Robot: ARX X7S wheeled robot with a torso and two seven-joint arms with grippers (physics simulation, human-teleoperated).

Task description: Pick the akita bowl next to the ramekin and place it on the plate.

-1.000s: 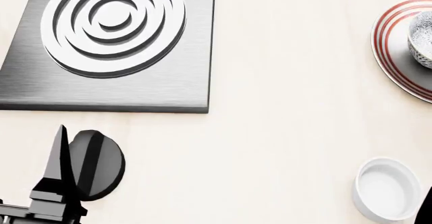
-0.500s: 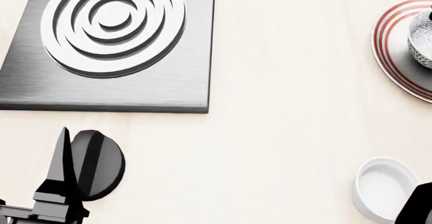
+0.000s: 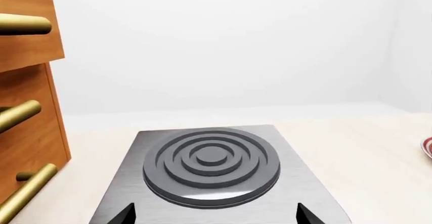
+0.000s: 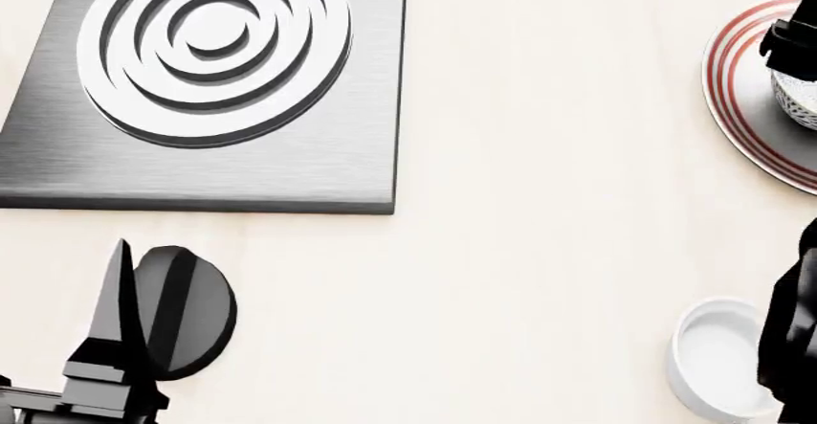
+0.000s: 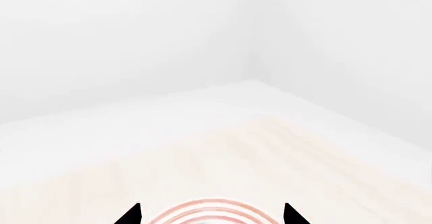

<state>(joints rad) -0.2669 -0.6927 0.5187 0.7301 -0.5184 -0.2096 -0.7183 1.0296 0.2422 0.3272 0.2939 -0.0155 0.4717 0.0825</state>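
akita bowl: mostly cut by edge, right arm over it | plate: cropped | ramekin: partly hidden (arm overlaps)

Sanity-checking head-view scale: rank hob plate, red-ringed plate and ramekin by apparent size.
1. Hob plate, clearly the largest.
2. Red-ringed plate, cut by the frame edge, so its full extent is unsure.
3. Ramekin, smallest, partly behind the right arm.

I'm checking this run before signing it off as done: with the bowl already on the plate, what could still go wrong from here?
The right pincer sits right over the akita bowl on the plate; whether it has let go is not visible, so lifting away could drag or tip the bowl. The right arm also passes close beside the ramekin and might nudge it while withdrawing.
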